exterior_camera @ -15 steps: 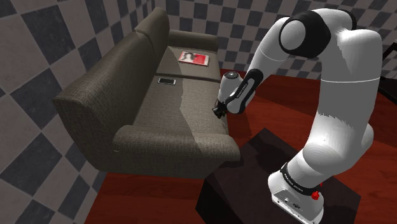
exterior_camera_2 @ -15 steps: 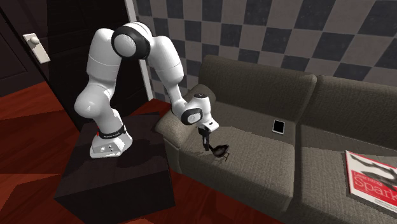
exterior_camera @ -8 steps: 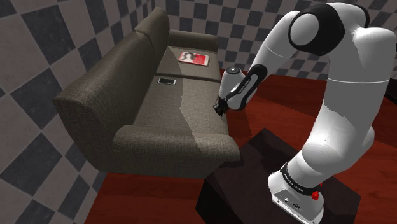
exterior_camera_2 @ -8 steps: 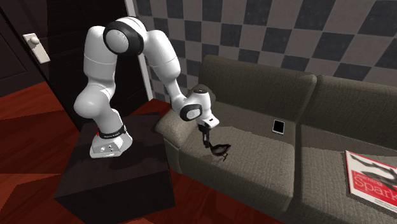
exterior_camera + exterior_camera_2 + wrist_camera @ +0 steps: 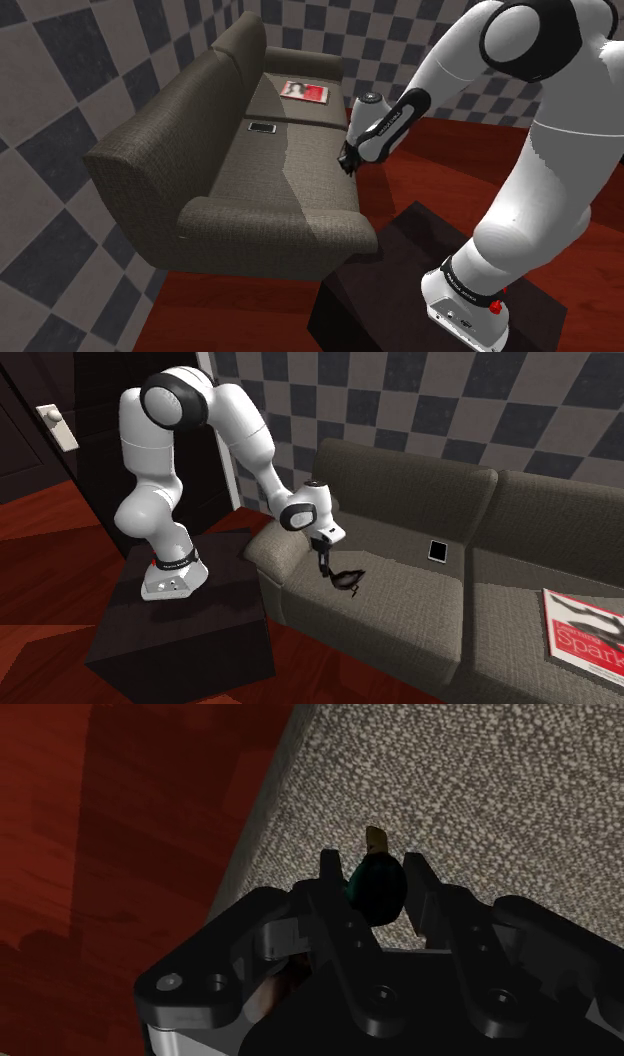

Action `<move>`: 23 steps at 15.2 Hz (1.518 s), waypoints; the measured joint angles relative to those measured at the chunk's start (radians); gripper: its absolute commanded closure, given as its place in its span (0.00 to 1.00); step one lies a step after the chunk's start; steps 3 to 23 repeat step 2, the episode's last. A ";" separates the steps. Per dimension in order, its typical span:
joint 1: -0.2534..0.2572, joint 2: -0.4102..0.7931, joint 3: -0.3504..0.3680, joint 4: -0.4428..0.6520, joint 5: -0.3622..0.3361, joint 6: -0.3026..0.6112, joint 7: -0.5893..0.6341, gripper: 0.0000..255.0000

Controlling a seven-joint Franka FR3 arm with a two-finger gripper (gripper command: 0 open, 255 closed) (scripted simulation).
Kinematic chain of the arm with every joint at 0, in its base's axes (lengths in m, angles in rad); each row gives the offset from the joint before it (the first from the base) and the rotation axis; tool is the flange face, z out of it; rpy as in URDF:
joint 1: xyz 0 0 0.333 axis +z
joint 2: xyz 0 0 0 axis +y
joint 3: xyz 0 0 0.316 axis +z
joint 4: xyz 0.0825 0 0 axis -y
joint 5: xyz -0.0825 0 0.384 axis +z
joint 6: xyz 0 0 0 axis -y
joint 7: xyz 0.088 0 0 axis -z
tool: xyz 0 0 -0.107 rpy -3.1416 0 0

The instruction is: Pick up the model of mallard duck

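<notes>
The mallard duck model [image 5: 377, 889] shows a dark green head and a tan bill, clasped between my two black fingers. My gripper [image 5: 371, 864] is shut on it over the front edge of the sofa seat [image 5: 480, 794]. From the second exterior view, the dark duck [image 5: 347, 581] hangs from the gripper [image 5: 325, 570] just above the end cushion, near the sofa arm. In the shoulder view the gripper [image 5: 347, 165] points down at the seat's front edge and hides the duck.
The brown fabric sofa [image 5: 250, 170] carries a phone [image 5: 262, 127] on the middle of the seat and a red-and-white magazine [image 5: 305, 91] at the far end. My dark stand [image 5: 400, 290] sits on the red wood floor [image 5: 440, 170] beside the sofa arm. A door [image 5: 50, 417] stands behind the arm.
The arm has risen and the hand has tilted up over the last second, carrying the duck a little off the cushion. Phone and magazine have stayed put.
</notes>
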 measured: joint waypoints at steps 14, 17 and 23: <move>-0.007 -0.020 0.009 -0.001 0.014 -0.019 -0.015 1.00; -0.007 -0.020 0.009 -0.001 0.014 -0.019 -0.015 1.00; -0.007 -0.020 0.009 -0.001 0.014 -0.019 -0.015 1.00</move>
